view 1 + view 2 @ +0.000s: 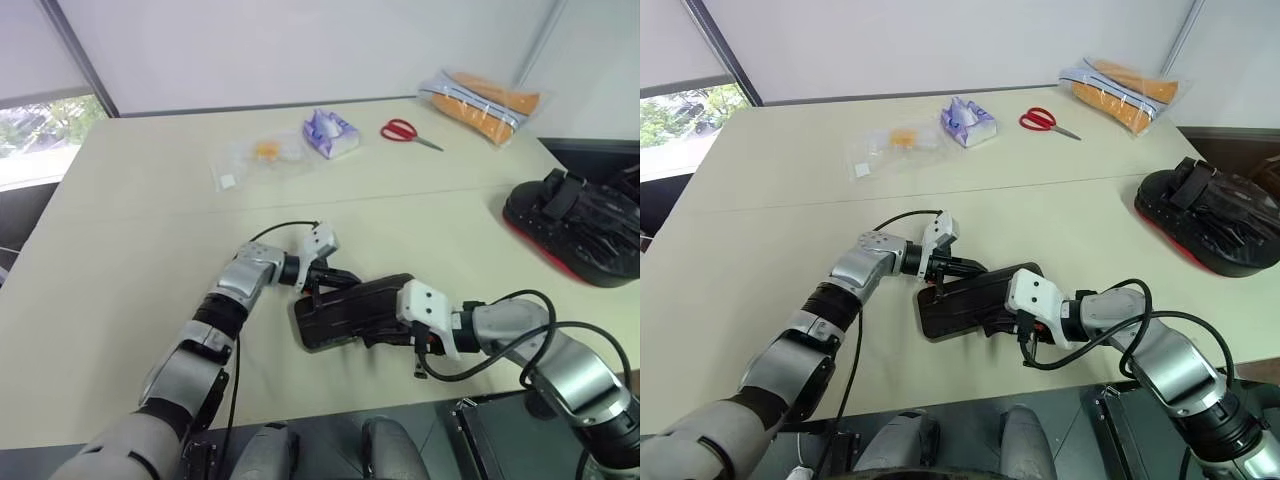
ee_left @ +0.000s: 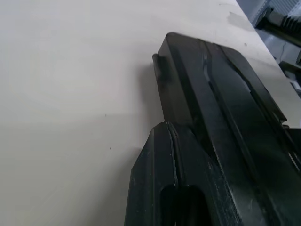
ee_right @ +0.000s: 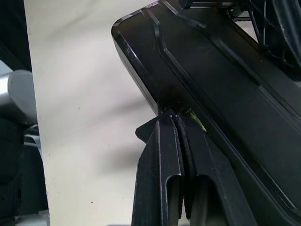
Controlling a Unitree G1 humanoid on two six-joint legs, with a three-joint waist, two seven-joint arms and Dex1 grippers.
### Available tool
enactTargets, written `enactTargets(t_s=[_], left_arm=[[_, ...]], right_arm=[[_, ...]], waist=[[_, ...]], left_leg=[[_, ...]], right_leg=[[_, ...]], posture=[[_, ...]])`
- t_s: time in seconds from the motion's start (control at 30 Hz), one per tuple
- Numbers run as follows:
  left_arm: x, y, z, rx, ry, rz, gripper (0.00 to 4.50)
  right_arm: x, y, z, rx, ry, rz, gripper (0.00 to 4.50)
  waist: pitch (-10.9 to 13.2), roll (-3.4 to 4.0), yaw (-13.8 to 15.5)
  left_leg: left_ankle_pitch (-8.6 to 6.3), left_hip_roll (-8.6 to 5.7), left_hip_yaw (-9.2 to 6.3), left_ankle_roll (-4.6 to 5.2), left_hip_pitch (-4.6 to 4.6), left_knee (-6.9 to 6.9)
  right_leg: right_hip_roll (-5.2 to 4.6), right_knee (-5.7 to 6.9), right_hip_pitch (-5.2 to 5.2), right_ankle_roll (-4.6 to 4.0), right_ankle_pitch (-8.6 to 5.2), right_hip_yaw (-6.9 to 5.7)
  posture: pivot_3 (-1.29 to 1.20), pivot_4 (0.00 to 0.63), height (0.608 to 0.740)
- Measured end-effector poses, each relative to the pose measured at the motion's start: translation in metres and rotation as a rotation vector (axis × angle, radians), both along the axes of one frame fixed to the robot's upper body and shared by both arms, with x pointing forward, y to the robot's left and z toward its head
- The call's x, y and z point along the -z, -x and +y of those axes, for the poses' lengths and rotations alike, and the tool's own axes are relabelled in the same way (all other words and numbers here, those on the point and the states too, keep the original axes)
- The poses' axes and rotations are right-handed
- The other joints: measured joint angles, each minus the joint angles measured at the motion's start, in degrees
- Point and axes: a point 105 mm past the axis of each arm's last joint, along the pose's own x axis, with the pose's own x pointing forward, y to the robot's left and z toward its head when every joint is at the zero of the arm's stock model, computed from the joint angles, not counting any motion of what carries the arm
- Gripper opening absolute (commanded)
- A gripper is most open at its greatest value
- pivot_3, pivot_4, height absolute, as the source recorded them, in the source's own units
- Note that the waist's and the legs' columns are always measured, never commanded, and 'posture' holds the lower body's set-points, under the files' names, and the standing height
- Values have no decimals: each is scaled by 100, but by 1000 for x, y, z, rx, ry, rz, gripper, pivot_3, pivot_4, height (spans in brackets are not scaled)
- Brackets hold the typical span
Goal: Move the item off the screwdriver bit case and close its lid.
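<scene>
The screwdriver bit case [image 1: 350, 308] lies flat near the table's front edge. Its dark lid [image 3: 211, 70] is down over the tray, so the bits are hidden. My left gripper [image 1: 335, 278] is at the case's back edge, fingers [image 2: 164, 179] pressed together beside the lid. My right gripper [image 1: 388, 330] is at the case's right end, shut, with its fingertips [image 3: 171, 122] touching the lid's edge and holding nothing. The item, a black padded mitt [image 1: 580, 225] with a red rim, rests on the table at the far right, away from the case.
At the back of the table [image 1: 140, 250] lie red scissors [image 1: 405, 131], a purple tissue pack [image 1: 331, 133], a clear plastic bag [image 1: 255, 158] and an orange packet [image 1: 480, 100]. A dark box [image 1: 500, 440] sits below the table's front edge on the right.
</scene>
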Motion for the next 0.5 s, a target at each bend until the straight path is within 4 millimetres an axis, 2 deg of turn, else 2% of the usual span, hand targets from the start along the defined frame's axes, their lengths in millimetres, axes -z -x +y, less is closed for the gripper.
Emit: enactTargets(t_s=[0.5], left_arm=[[2,1,-2,5,-3,-4,0]], right_arm=[[3,3,-1,0,19,-10,82]], waist=[[-1,-2,2]], left_leg=[[-1,0,-4,1,18,-1]], right_leg=[[0,-5,21,0,0,-3]], posture=[[0,150,740]])
